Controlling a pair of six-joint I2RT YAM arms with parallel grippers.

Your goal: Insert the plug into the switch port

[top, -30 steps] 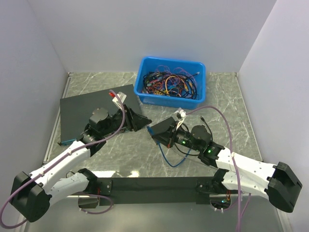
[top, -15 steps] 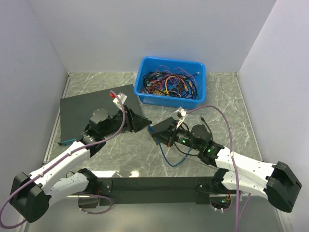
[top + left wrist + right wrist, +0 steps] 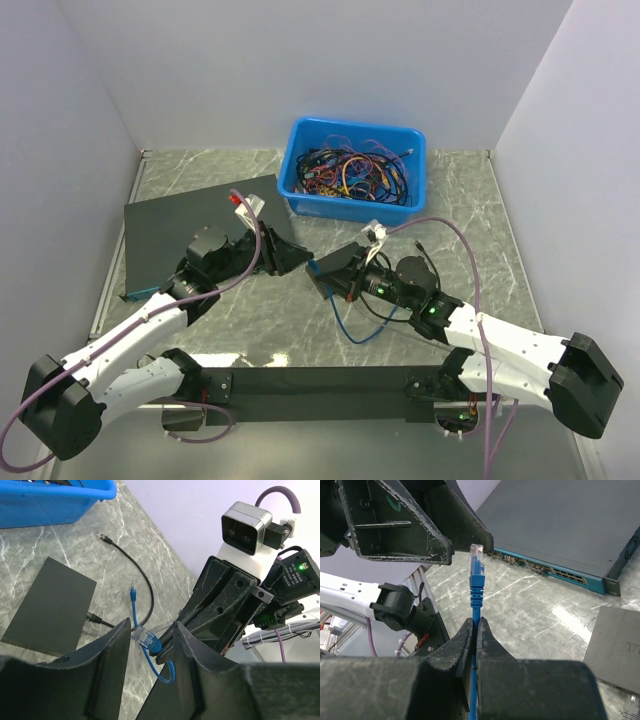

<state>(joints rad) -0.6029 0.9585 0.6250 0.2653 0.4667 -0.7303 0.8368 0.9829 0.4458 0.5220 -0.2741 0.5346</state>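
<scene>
Plug [image 3: 477,551]: a small clear plastic connector, held upright in the air in front of the right gripper [image 3: 475,626], whose fingers are pressed together on the blue cable [image 3: 476,597] just below the moulded boot. The tip stands just beside one finger of the left gripper [image 3: 150,630], whose fingers are spread, with the plug visible in the gap. Expect the connector to be light, rigid and brittle at its latch tab. The cable behind it is soft and will bend under end load, so the hold belongs on the boot or the connector body, not further down the cable. The small black box [image 3: 50,605] lies flat on the table, near both grippers. A port on it cannot be resolved in any view, but probably sits on the narrow edge where a black cable [image 3: 145,587] already enters. That cable and the loose slack of the blue cable lie across the approach to this edge. The large black unit [image 3: 560,520] with its blue port strip is close by and must not be mistaken for the target. The blue bin [image 3: 292,185] of wires stands behind.
</scene>
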